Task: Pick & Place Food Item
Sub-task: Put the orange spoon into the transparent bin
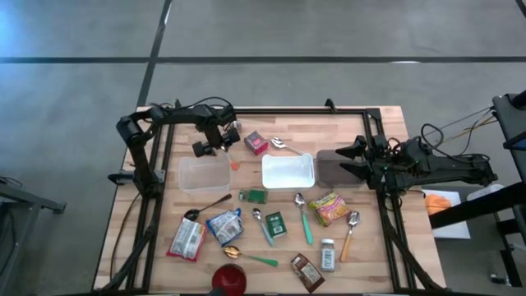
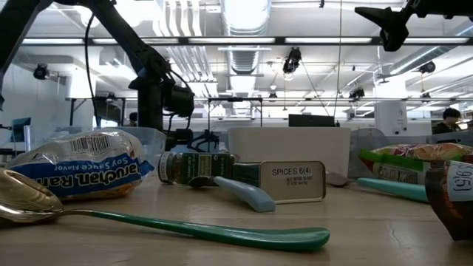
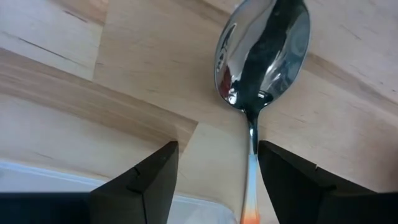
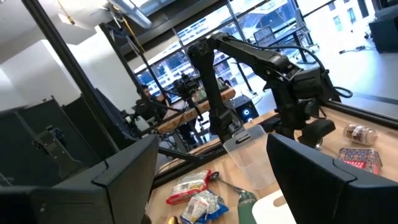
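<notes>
My left gripper (image 1: 215,146) points down at the table's far left, beside the far edge of a clear plastic container (image 1: 204,174). It is open. Below it lies a metal spoon (image 3: 261,56) with an orange handle. The spoon's thin neck (image 3: 251,163) runs between the two fingers, close to one of them and apart from the other. Food packets lie nearer the front: a yellow one (image 1: 329,207) and a blue and white one (image 1: 223,225). My right gripper (image 1: 349,160) is held level and open at the right, above a grey see-through container.
A white tray (image 1: 288,170) sits mid-table, with a pink box (image 1: 256,143) and a spoon (image 1: 283,146) behind it. Several spoons, a green tin (image 1: 274,223), spice jars (image 1: 327,255), a red and white packet (image 1: 186,239) and a red bowl (image 1: 229,279) fill the near half.
</notes>
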`<action>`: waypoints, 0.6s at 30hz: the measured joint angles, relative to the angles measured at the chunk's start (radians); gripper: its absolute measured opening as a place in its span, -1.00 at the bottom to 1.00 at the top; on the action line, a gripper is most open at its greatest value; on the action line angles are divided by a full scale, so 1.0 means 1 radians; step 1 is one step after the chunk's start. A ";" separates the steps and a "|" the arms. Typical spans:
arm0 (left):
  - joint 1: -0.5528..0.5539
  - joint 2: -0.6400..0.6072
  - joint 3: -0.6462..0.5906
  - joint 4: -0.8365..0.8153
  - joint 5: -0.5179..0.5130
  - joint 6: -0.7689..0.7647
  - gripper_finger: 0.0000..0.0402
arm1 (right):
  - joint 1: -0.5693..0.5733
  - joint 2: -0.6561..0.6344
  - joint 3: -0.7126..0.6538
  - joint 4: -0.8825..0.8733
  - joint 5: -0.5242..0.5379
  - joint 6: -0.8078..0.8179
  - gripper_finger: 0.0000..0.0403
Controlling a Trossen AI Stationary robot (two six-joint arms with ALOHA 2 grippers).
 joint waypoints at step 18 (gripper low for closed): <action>0.008 0.002 -0.002 0.006 0.004 0.000 -0.49 | 0.000 0.000 0.000 0.000 -0.023 0.038 0.49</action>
